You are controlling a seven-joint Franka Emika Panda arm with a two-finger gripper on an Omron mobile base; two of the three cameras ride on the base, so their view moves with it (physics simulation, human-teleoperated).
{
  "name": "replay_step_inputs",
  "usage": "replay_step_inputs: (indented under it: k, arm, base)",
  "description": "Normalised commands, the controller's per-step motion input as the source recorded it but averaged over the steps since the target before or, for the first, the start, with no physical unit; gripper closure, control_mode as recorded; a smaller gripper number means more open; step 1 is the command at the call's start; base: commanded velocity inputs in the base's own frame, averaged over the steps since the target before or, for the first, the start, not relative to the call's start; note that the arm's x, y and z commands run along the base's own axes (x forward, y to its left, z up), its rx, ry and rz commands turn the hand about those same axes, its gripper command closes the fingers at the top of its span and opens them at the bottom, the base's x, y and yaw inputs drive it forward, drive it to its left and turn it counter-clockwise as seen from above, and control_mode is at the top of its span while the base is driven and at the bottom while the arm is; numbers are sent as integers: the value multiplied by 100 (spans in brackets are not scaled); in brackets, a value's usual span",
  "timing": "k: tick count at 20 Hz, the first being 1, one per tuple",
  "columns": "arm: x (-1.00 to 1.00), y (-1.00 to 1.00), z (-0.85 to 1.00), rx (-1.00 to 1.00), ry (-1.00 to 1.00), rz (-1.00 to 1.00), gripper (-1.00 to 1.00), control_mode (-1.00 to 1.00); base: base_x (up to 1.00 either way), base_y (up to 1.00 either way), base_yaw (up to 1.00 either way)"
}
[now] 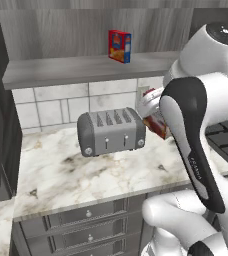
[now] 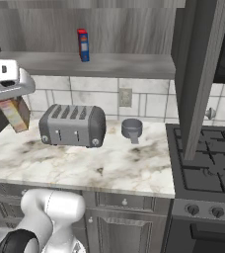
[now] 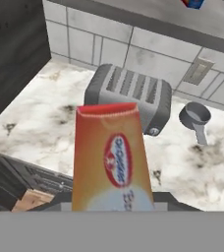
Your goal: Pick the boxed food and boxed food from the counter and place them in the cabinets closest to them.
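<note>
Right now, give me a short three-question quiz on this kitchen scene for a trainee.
1. True or false: the red boxed food stands on the cabinet shelf.
2. What is the gripper holding? A) the toaster B) the tan boxed food C) the grey cup
3. Fill in: the toaster sits on the ____, left of the stove.

Key: 1 true; 2 B; 3 counter.

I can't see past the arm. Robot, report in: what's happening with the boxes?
Gripper shut on tan box, lifted above counter. Red box already upright on cabinet shelf. Toaster sits below the shelf, beside the carried box.
</note>
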Motion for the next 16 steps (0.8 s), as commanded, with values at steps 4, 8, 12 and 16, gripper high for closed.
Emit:
replay_step_inputs:
  k: [4,8,12,16]
  arm:
    - [-15,-10,34,10,-7,3,100,-100]
    - [-4,-5,10,4,-1,1,100,-100]
    - [0,-3,0,2,0,0,100,-100]
    - [-10,-1,18,10,-6,-1,100,-100]
  base:
    - [0,0,0]
    - [0,0,0]
    - [0,0,0]
    - [0,0,0]
